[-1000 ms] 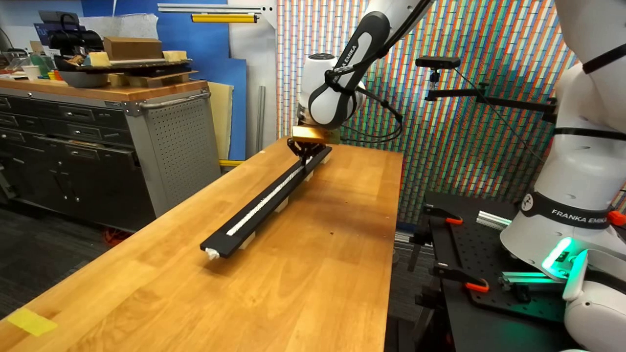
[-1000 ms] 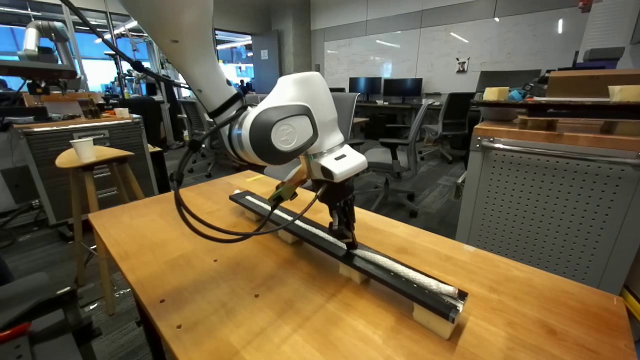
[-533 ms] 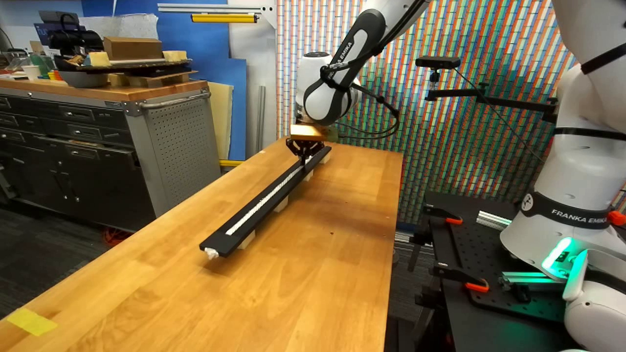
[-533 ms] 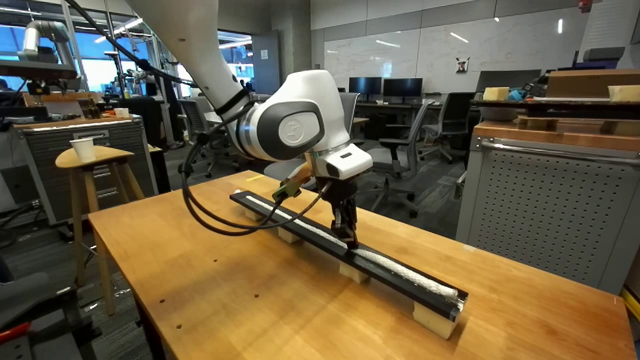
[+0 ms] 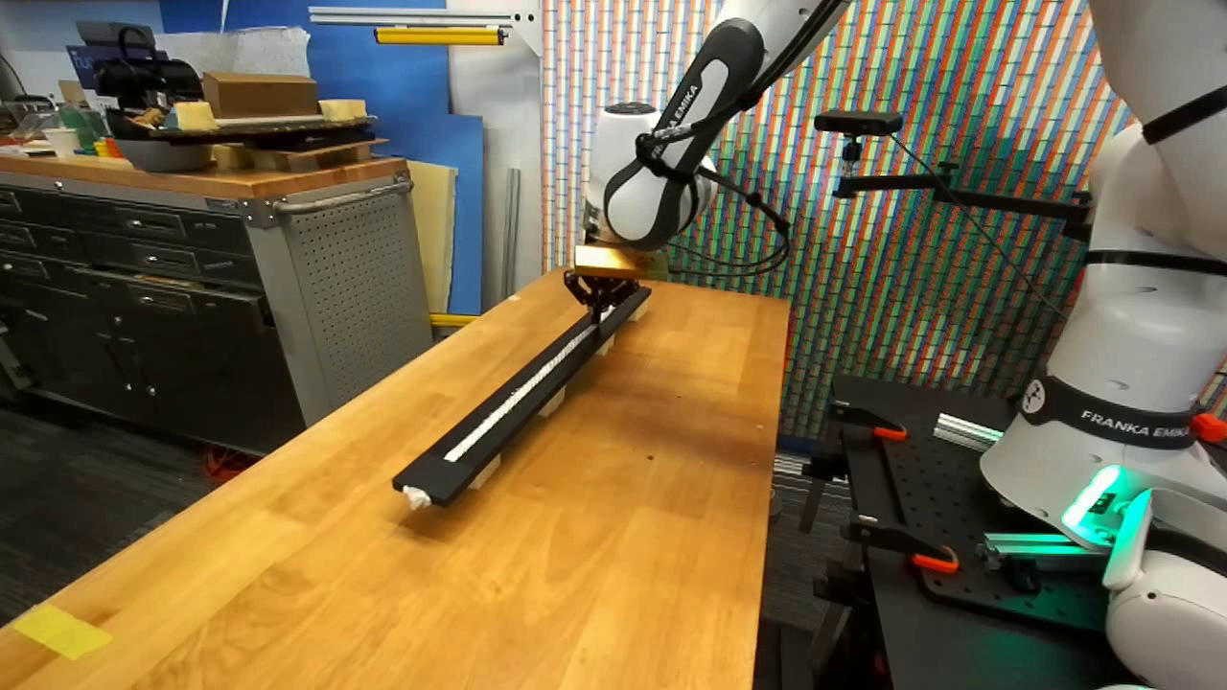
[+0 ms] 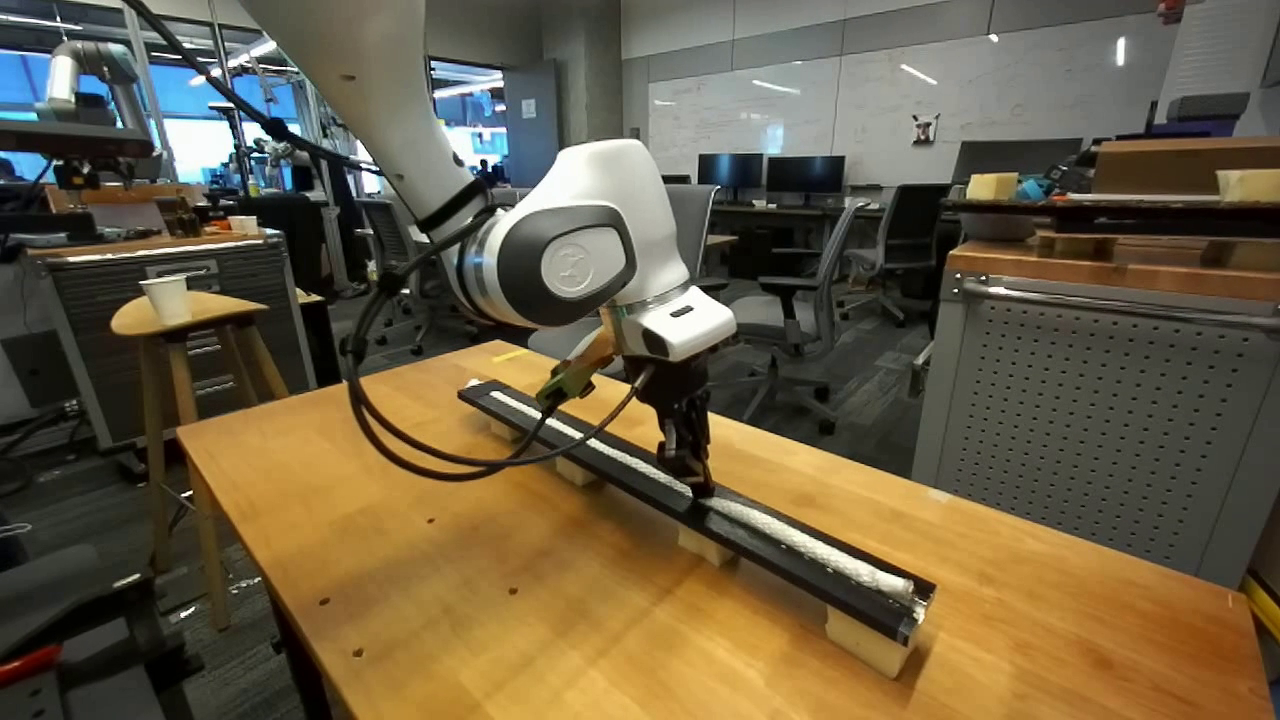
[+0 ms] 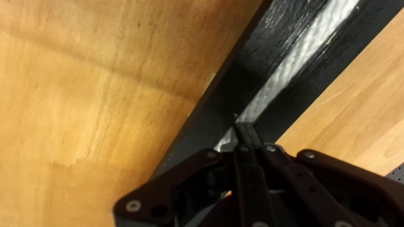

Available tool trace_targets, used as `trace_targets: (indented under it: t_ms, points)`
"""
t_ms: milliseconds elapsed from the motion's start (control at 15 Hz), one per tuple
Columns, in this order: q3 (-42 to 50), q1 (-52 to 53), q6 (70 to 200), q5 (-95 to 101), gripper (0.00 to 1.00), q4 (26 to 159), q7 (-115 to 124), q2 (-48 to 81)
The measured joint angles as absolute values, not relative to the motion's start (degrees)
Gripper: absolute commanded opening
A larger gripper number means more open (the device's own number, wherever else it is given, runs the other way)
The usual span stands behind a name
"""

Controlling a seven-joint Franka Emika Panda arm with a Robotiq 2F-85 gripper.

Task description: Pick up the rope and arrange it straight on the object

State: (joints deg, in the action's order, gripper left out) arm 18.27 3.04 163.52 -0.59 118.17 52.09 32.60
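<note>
The rope [image 5: 522, 392] is white and lies in a nearly straight line along the groove of the object, a long black bar [image 6: 800, 575]. In the wrist view the rope [image 7: 285, 71] runs diagonally through the bar [image 7: 240, 82]. My gripper [image 7: 245, 123] is shut, its fingertips together on top of the rope, with nothing seen between them. In both exterior views the gripper [image 6: 704, 490] points down at the bar, some way along from its end; the fingertips hide a short piece of rope. The rope's far end [image 6: 905, 583] rests close to the bar's end.
Pale blocks [image 6: 706, 545] hold the bar up off the wooden table [image 6: 420, 560]. White material [image 5: 417, 497] sticks out under the bar's end. Black cables [image 6: 440, 470] loop from the arm close above the bar. A grey cabinet [image 6: 1110, 410] stands beyond the table.
The arm swayed slightly and came back to almost its earlier pose. The fingertips stay at about the same spot on the rope, and the bar has barely shifted.
</note>
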Motion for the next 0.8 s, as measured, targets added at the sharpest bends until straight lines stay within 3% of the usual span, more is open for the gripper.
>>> trace_targets:
  t_ms: [800]
  points:
    - [22.0,4.5,169.1,-2.0,0.00,121.5,52.6,32.1]
